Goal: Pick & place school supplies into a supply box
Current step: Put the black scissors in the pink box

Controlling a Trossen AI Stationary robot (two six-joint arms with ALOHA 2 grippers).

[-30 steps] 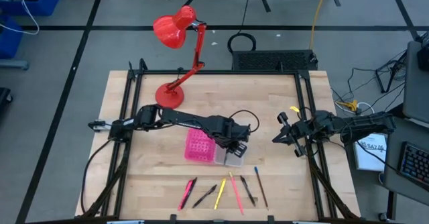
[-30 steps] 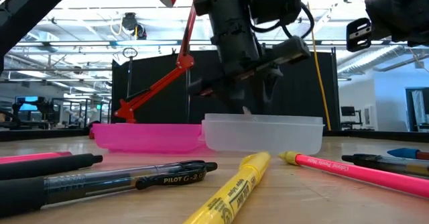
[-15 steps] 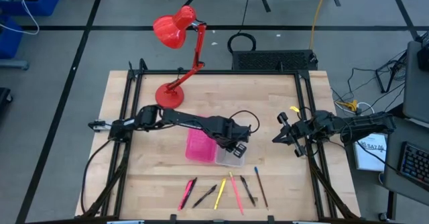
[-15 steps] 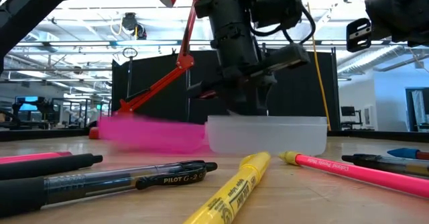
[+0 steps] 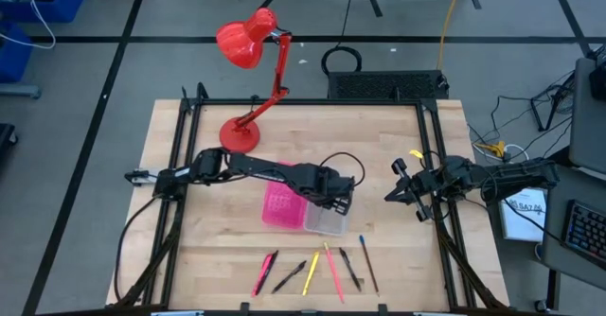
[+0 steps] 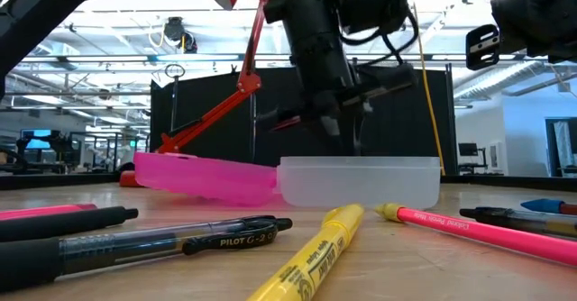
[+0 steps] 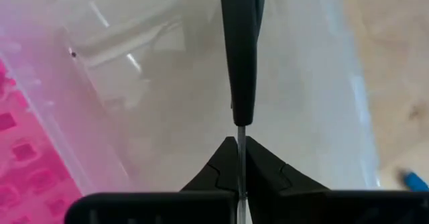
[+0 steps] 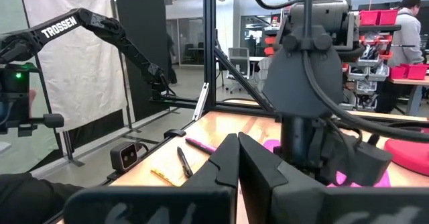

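Observation:
The supply box lies mid-table, its clear tray (image 5: 328, 224) joined to the pink perforated half (image 5: 280, 205). The pink half's free end (image 6: 158, 166) is tilted up off the table. My left gripper (image 5: 333, 202) stands over the clear tray (image 7: 154, 103), shut on a slim dark thing (image 7: 241, 49) that looks like small scissors seen edge-on. Several pens and pencils lie in a row near the table's front edge, among them a yellow one (image 5: 311, 272) and a pink one (image 5: 333, 271). My right gripper (image 5: 393, 193) hangs shut at the table's right, touching nothing. My left gripper pinches the thin grey metal part (image 7: 239, 133) of the dark thing between its two fingertips. The fingers come from above, pointing down into the clear tray. The dark part reaches on past the fingertips, over the tray's floor. Whether it rests on the tray I cannot tell.
A red desk lamp (image 5: 248, 61) stands at the table's far left, its base (image 5: 237, 134) on the wood. A black frame (image 5: 180, 165) runs along the table's sides. Bare wood lies left of the box and between the box and the pen row.
My left gripper has shut over the clear tray and taken hold of the slim dark thing. The box has been nudged meanwhile. Its pink half, flat on the table a second ago, now has its free end tipped up.

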